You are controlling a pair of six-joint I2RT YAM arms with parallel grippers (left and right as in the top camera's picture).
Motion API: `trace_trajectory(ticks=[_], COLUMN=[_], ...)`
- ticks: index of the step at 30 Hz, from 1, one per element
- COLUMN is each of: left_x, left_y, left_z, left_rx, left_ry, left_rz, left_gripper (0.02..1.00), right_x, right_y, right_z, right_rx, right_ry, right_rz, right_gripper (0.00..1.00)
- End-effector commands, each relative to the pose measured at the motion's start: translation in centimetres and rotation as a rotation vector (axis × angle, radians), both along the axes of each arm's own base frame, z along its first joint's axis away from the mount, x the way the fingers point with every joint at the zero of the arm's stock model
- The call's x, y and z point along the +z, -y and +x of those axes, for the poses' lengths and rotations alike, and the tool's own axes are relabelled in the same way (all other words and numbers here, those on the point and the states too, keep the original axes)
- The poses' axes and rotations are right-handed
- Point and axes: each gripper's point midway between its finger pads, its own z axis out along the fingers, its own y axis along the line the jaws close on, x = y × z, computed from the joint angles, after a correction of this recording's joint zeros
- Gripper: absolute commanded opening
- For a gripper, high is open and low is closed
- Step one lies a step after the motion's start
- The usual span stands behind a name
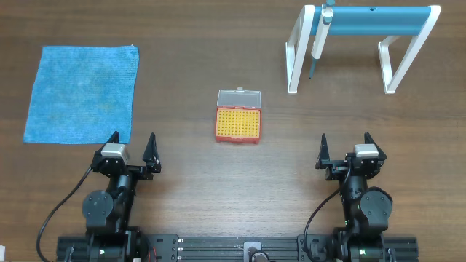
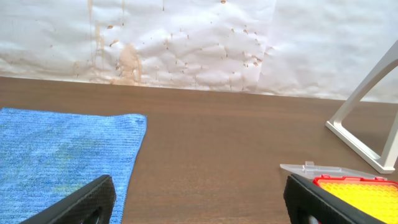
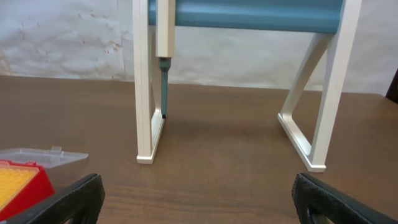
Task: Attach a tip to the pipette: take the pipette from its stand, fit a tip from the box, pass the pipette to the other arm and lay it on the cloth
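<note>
The pipette (image 1: pixel 320 36) hangs upright at the left end of a white stand with a blue crossbar (image 1: pixel 368 22) at the back right; its shaft (image 3: pixel 164 62) points down beside the stand's leg. An orange tip box (image 1: pixel 238 124) with its clear lid open sits mid-table, and its corner (image 2: pixel 357 190) is near my left fingers. The blue cloth (image 1: pixel 81 93) lies flat at the left. My left gripper (image 1: pixel 132 151) stands open near the front left, just in front of the cloth. My right gripper (image 1: pixel 345 148) stands open at the front right, empty, facing the stand.
The wooden table (image 1: pixel 218 189) has bare room between the box, the cloth and the stand. A papered wall (image 2: pixel 199 43) rises behind the table's far edge. The box's corner (image 3: pixel 18 177) lies left of my right gripper.
</note>
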Motion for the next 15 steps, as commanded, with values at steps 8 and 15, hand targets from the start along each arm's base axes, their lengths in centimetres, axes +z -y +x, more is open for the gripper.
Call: trace_trajectory(ticks=[8, 15], left_x=[-0.1, -0.1], left_y=[-0.3, -0.3], left_z=[0.0, 0.0], left_rx=[0.014, 0.014], left_ry=[-0.003, -0.003], left_rz=[-0.008, -0.008], left_gripper=[0.875, 0.877], right_x=[6.3, 5.1], right_y=[-4.3, -1.8], right_z=[15.1, 20.4], right_rx=[0.213, 0.068], right_ry=[0.104, 0.070], right_rz=[0.019, 0.022], right_gripper=[0.976, 0.976])
